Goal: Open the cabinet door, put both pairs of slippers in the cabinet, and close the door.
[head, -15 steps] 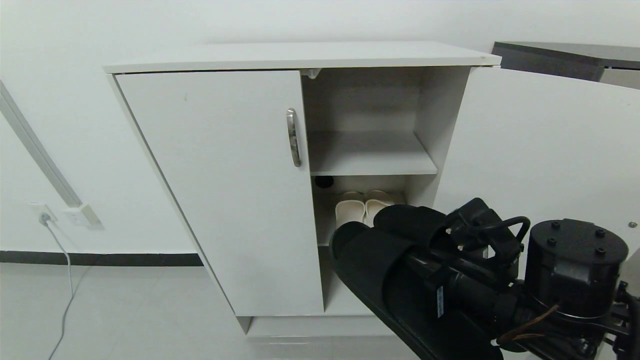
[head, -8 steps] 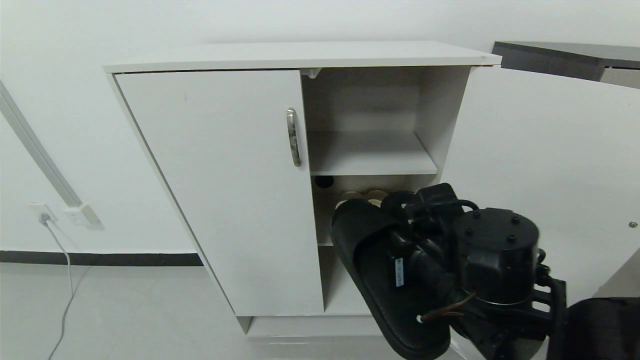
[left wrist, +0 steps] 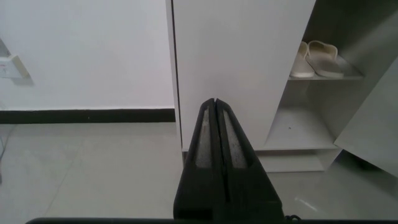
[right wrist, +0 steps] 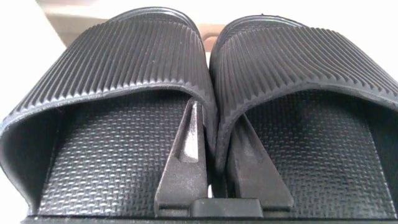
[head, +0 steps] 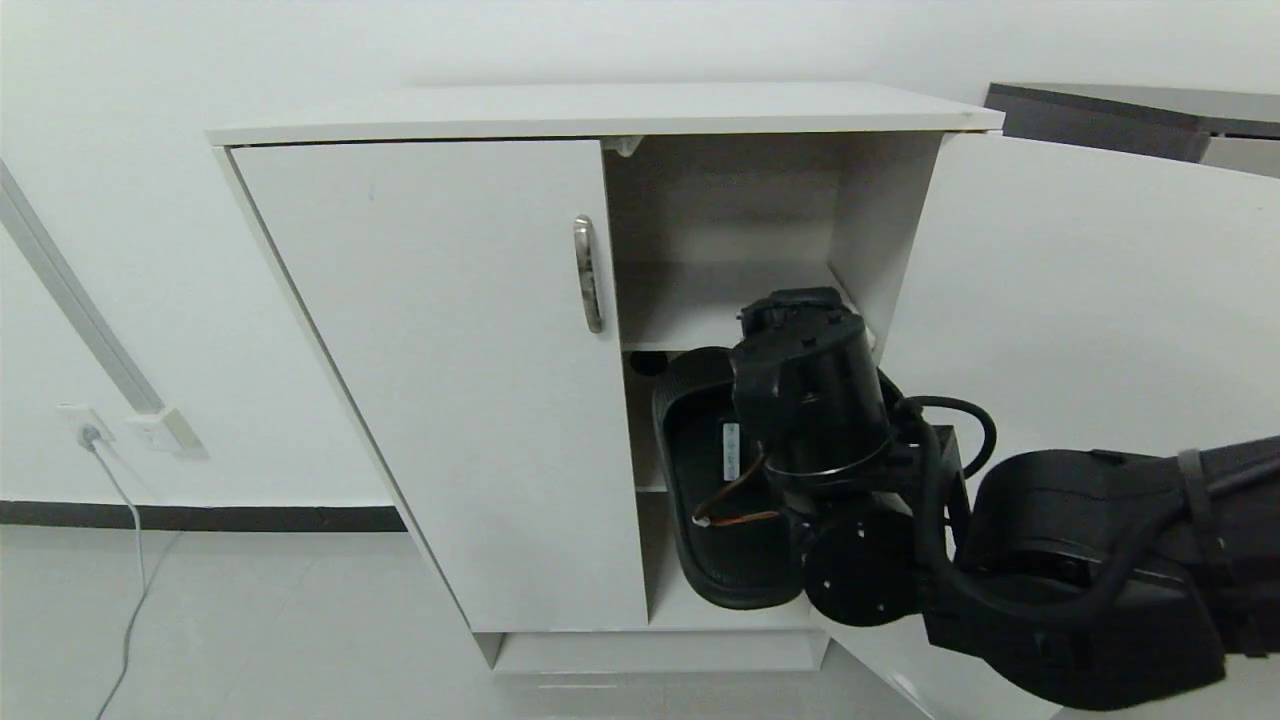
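We see the right gripper (right wrist: 215, 127) clamped on the touching inner straps of the pair of black ribbed rubber slippers (head: 712, 470), so one grasp carries both. They tilt steeply in the open half of the white wooden cabinet (head: 600, 105), seemingly in front of the shelf holding the cream foam slippers (left wrist: 317, 56). The left gripper (left wrist: 214, 112) hangs outside, closed and empty.

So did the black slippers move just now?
Yes. The black slippers went up and forward into the open side of the cabinet. Their front end now sits just under the middle shelf, nearer the door handle than before.
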Tool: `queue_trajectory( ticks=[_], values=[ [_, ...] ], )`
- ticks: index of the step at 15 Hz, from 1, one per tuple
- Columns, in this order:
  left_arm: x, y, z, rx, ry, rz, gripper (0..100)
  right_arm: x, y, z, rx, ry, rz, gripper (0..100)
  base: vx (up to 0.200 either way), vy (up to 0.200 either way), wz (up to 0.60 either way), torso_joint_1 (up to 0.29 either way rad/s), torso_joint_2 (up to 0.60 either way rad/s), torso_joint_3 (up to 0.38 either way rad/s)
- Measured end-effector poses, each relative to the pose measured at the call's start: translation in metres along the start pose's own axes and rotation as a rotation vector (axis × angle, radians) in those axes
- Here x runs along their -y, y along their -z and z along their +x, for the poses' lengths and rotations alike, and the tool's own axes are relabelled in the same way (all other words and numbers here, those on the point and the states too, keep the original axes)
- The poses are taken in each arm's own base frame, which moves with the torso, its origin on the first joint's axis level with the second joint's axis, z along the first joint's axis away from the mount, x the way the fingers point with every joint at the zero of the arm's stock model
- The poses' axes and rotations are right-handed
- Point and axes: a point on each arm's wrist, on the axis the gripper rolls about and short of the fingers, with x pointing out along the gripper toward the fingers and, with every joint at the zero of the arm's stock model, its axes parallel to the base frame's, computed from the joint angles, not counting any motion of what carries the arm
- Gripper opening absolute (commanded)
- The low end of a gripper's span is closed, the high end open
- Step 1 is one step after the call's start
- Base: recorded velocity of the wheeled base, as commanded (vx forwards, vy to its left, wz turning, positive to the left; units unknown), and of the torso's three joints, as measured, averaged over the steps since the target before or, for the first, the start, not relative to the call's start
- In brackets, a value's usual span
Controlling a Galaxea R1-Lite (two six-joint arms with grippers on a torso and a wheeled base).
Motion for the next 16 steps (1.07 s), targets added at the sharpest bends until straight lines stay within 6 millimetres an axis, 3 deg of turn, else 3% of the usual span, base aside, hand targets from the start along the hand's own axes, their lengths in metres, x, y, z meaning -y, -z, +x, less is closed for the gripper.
queue_trajectory(
  ticks=[4,11,16],
  values=[
    [0.0,0.0,0.0,0.0,0.001,0.001,0,-0.001,-0.007,0.018,0.017,0.035,0.008,0,0.0,0.0,0.0,0.0,0.0,0.0],
    [0.0,0.0,0.0,-0.001,0.001,0.002,0,0.0,-0.008,0.025,0.025,0.049,0.0,0,0.0,0.0,0.0,0.0,0.0,0.0],
    [0.0,0.0,0.0,0.0,0.001,0.001,0,0.0,-0.01,0.026,0.04,0.046,-0.006,0,0.2,0.0,0.0,0.001,0.0,0.004]
  ],
)
